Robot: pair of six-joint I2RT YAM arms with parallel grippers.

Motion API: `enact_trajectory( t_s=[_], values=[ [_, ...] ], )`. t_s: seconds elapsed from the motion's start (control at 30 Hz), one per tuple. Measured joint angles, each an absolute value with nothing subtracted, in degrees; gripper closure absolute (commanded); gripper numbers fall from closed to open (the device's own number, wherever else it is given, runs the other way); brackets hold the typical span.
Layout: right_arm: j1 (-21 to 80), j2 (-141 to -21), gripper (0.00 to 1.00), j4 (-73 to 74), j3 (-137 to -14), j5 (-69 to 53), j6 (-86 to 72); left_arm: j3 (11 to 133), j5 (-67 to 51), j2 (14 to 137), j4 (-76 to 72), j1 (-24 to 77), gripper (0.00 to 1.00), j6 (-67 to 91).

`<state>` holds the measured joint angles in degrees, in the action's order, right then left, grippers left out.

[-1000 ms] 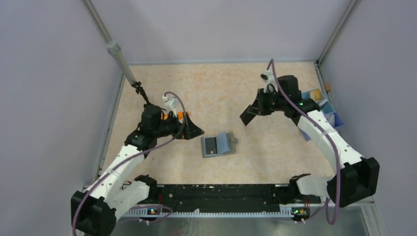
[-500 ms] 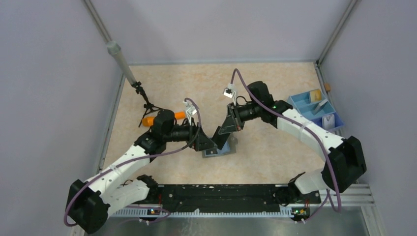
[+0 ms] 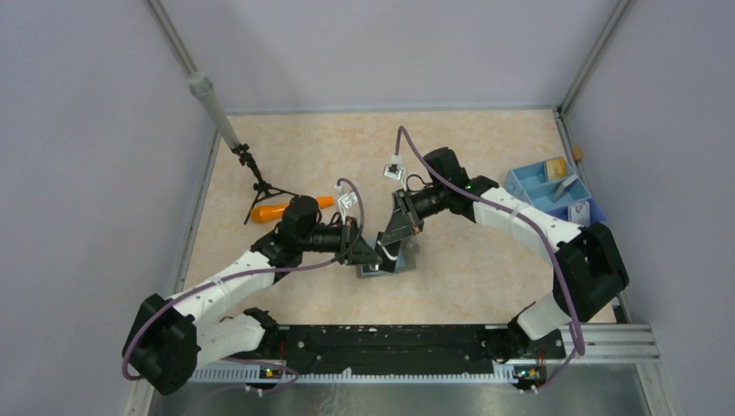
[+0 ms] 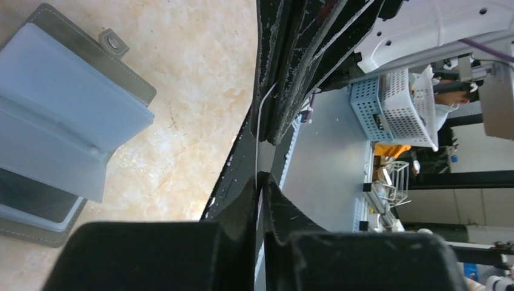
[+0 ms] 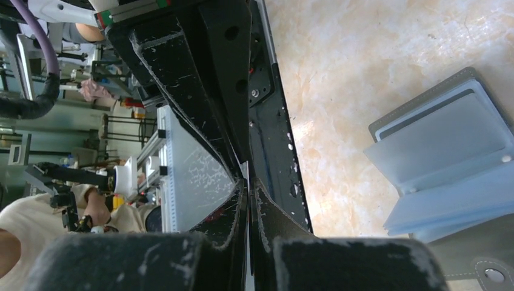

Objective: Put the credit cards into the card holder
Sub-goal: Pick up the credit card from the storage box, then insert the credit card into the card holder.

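One-card handover: gripping black credit card (image 4: 259, 130) with left fingers (image 4: 236, 200) and right fingers (image 5: 279, 224) over card holder (image 4: 66, 109); next likely release right, then slot.

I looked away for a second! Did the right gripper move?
Yes. The right gripper swung left and nearer, from beyond the card holder's right side to just above it, meeting the left gripper at a black card.

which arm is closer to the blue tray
Right. The right arm runs just left of the blue tray, its forearm close beside it. The left arm is far off, on the other side of the card holder.
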<state>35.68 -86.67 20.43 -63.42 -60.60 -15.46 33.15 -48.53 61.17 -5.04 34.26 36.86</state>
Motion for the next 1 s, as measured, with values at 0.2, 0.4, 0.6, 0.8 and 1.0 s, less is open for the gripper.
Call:
enact_trajectory(
  t_s=[0.2, 0.4, 0.6, 0.8, 1.0],
  values=[
    [35.79, -88.44, 0.59, 19.75, -63.42, -59.09, -16.01, 30.98, -48.14, 62.43, -8.75, 34.24, 1.00, 39.29],
    [35.44, -88.40, 0.38, 15.03, -63.26, -52.53, -19.42, 25.52, -44.18, 60.75, -15.18, 34.54, 1.00, 43.68],
    [34.48, -84.36, 0.37, 7.27, -57.19, -45.39, -25.74, 21.69, -38.74, 56.29, -20.47, 34.54, 1.00, 48.69],
    [33.82, -80.73, 0.41, -1.37, -50.26, -42.02, -33.58, 18.90, -34.33, 52.82, -25.52, 34.54, 1.00, 52.93],
    [34.63, -80.23, 0.58, -11.90, -45.10, -43.13, -41.60, 18.59, -31.83, 52.07, -26.79, 34.54, 1.00, 54.92]
  ],
)
